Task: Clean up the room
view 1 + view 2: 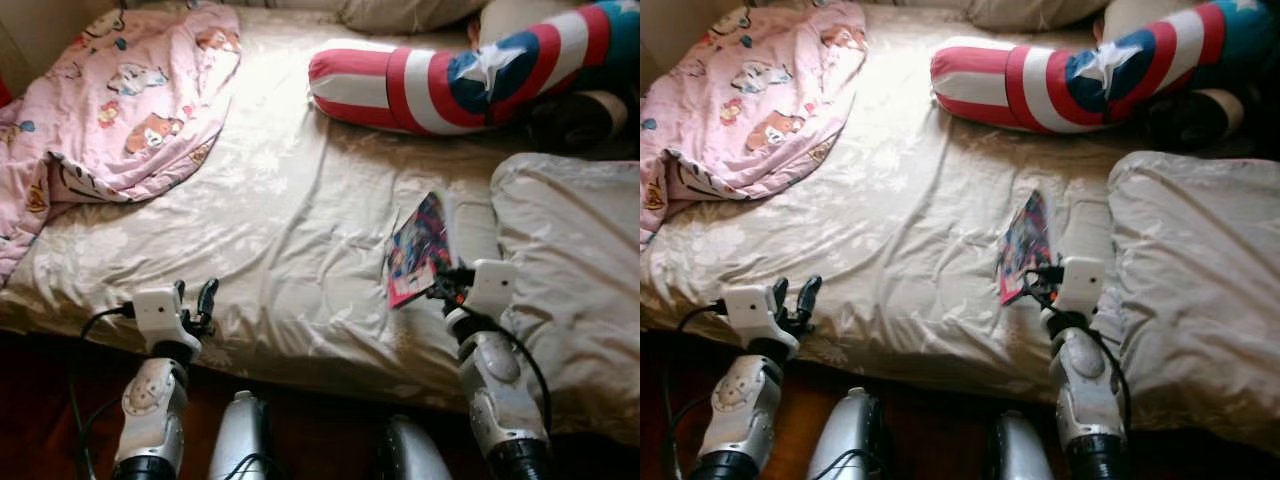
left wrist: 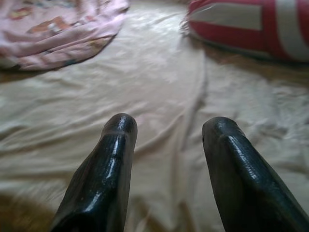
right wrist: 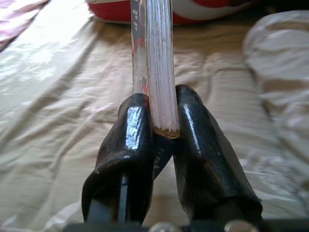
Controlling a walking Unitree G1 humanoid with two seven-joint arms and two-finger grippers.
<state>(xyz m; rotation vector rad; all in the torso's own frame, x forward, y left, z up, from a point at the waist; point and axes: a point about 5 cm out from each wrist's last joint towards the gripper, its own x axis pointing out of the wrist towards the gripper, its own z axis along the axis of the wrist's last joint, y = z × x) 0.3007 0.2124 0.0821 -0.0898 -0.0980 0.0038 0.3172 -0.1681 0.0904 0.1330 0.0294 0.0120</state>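
Observation:
A colourful comic book (image 1: 420, 247) stands on edge above the beige bed sheet (image 1: 290, 200), held by my right gripper (image 1: 440, 285), which is shut on its lower corner. In the right wrist view the book's page edge (image 3: 159, 63) runs up between the two black fingers (image 3: 130, 145). My left gripper (image 1: 195, 300) hovers open at the near edge of the bed; its fingertips (image 2: 120, 126) are apart, with only sheet beyond them.
A pink cartoon-print blanket (image 1: 120, 100) lies crumpled at the far left of the bed. A red, white and blue star-patterned bolster (image 1: 460, 75) lies across the far right. A beige pillow (image 1: 575, 250) sits right of the book. Dark floor runs below the bed edge.

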